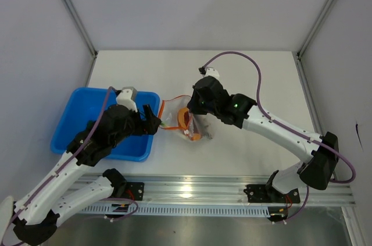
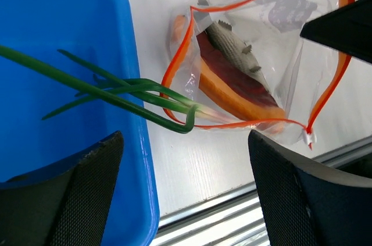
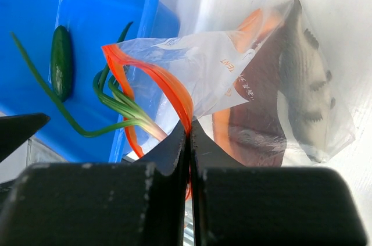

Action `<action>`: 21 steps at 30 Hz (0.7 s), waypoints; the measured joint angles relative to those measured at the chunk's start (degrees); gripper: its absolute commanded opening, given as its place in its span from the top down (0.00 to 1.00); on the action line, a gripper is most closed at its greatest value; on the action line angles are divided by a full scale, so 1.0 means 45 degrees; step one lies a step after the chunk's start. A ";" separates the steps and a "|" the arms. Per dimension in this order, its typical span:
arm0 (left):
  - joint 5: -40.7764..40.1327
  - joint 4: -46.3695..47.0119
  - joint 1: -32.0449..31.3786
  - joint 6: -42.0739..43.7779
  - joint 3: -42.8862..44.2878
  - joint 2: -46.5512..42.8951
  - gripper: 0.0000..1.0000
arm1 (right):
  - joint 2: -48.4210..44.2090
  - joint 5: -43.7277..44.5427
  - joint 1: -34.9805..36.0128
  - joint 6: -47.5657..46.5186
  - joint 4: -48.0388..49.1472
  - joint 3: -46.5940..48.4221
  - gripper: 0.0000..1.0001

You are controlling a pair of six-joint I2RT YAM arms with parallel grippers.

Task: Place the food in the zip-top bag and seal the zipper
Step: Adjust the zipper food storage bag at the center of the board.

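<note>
At the left of the white table (image 1: 244, 83) stands a blue tray (image 1: 87, 119), and the wrist view from the right shows one small dark-green pod-shaped piece (image 3: 61, 63) lying inside it. The left gripper (image 1: 152, 119) hangs over the tray's right-hand wall with its fingers (image 2: 81, 193) spread wide and nothing between them. The green stalks (image 2: 116, 92) lie across that wall. Their leafy ends are over the tray floor and their bent pale ends reach just into the mouth of the zip-top bag (image 2: 279, 54). The bag lies on the table just beside the tray, its mouth facing the tray and gaping. The zipper (image 3: 165, 83) forms an open loop and is not pressed together along any visible part. The meat slab (image 2: 232, 86) is wholly inside the bag, dark red with an orange rim. A grey finned toy piece (image 2: 232, 48) rests against it. The right gripper (image 3: 189, 141) is clamped tight on the far side of the bag's mouth, pinching the zipper strip between its fingertips and holding that edge raised off the table.
</note>
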 measured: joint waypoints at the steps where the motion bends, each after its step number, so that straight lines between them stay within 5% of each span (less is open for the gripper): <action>1: 0.0126 0.0112 0.0000 0.0146 -0.0155 -0.0078 0.11 | 0.0000 -0.0024 0.0000 -0.0010 0.0000 -0.0005 1.00; 11: 0.0214 0.0068 0.0155 -0.0063 -0.0646 0.0403 0.01 | -0.0262 -0.0291 -0.0068 -0.0049 -0.0015 -0.0209 1.00; 21: 0.2565 -0.0155 0.2574 -0.1715 -0.0199 0.3045 0.02 | -0.0622 -0.0335 -0.0083 -0.0049 -0.0034 -0.0223 1.00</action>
